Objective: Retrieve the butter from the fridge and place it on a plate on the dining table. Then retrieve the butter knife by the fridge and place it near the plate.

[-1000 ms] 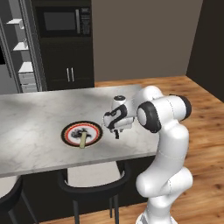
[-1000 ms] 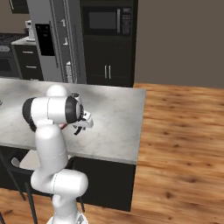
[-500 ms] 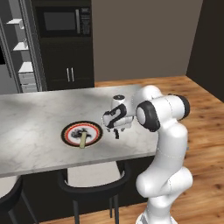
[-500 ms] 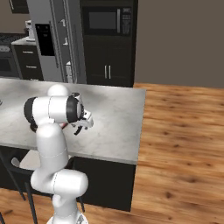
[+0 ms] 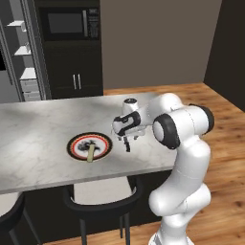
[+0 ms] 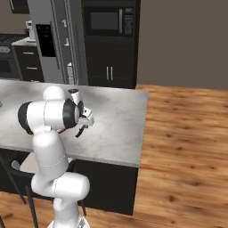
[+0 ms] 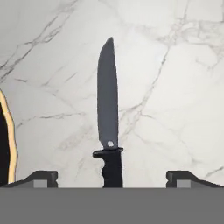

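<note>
- We see the butter (image 5: 90, 152) lying on the plate (image 5: 76, 142), which sits on the dining table (image 5: 33, 143) toward its near edge; we judge the first half of the task done.
- The butter knife (image 7: 109, 122) lies flat on the marble just to the right of the plate, its blade pointing away from our hand camera and its handle toward it.
- Our gripper (image 5: 127, 142) hangs just above the knife with its fingers spread wide, one fingertip (image 7: 41, 177) on each side of the handle and neither touching it, so we hold nothing.
- The plate's rim shows at the left edge of the hand view, so the knife rests near the plate but apart from it.
- The fridge (image 6: 58, 40) stands open at the far side, well apart from us.
- We judge both placements made; what seems left is lifting the arm clear.
</note>
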You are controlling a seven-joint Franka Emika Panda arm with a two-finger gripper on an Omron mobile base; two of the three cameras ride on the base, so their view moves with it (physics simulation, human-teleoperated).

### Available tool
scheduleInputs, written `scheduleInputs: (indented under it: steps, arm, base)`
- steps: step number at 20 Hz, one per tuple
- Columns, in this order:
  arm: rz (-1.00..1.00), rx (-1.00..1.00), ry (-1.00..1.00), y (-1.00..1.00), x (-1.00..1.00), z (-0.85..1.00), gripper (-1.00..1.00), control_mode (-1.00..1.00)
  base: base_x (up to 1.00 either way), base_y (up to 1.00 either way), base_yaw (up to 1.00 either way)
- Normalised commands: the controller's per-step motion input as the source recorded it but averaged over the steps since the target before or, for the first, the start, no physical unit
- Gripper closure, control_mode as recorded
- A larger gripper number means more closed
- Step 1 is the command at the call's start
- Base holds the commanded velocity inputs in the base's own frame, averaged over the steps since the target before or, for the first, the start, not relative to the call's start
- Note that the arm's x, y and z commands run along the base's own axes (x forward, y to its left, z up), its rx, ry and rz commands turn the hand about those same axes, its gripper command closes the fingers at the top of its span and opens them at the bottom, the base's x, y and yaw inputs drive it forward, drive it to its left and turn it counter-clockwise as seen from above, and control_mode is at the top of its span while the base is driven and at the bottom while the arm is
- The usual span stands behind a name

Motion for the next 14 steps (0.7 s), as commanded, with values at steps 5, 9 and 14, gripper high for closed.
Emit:
scheduleInputs:
  steps: [5,9,14]
  arm:
    - [0.0,-0.04,0.0,0.0,-0.36,0.87,-1.0,-1.0]
    - [0.0,-0.02,-0.05,-0.03,-0.82,0.74,-1.0,-1.0]
    - [0.0,0.0,-0.13,-0.28,-1.0,0.44,-1.0,-1.0]
  base:
    - [0.0,0.0,0.0]
    - [0.0,0.0,0.0]
    - [0.0,0.0,0.0]
